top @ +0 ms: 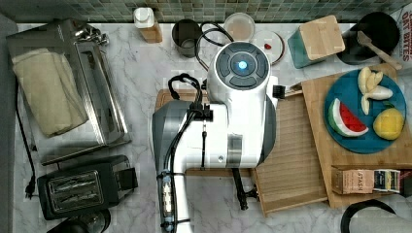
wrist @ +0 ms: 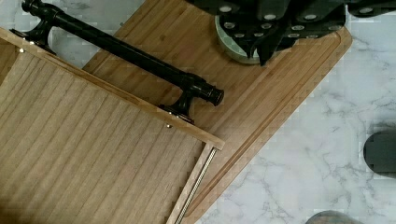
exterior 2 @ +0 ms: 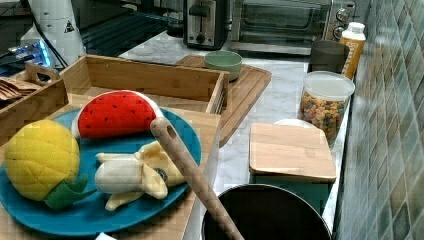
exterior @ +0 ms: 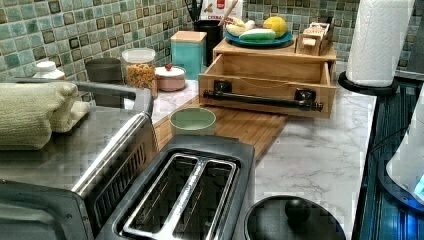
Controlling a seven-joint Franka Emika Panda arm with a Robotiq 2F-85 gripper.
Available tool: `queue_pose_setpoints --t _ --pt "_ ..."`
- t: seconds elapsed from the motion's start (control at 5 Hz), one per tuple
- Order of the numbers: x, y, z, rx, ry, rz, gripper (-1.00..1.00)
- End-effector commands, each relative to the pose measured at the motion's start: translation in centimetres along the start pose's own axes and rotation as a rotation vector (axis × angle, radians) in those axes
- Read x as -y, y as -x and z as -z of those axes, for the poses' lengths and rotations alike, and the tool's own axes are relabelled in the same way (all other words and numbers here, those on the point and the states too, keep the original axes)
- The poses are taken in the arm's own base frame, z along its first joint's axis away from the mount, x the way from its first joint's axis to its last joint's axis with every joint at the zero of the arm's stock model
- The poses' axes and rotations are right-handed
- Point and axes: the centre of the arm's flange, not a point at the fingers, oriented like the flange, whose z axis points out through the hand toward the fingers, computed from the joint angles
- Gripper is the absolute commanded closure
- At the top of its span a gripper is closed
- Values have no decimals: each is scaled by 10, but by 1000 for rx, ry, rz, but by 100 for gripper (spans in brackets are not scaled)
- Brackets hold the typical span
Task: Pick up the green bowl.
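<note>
The green bowl is small, round and pale sage, and stands upright and empty on a wooden cutting board. In the right view the green bowl sits on the board's far end, in front of the toaster. In the wrist view, my gripper is a dark shape above the board, and a pale sliver of the bowl's rim peeks out from under it. In the top view, the white arm hangs over the cutting board and hides the bowl.
An open wooden drawer with a black handle juts over the board beside the bowl. A blue plate of toy fruit rests on the drawer unit. A toaster and toaster oven stand in the top view's left. A cereal jar is near the wall.
</note>
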Motion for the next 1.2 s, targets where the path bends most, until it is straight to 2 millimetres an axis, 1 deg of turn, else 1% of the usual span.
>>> queue_pose_setpoints --t 0.2,0.4,0.6,0.8,1.0,1.2 --pt "1 -1 1 -7 -9 0 100" --pt "-2 13 -22 -6 -20 -47 100" --pt "-1 33 -49 -16 -33 -70 100" --pt "3 54 -67 19 -28 -99 100" --pt "3 79 -77 6 -57 -101 100" --pt "-1 95 -85 0 -77 -119 -100"
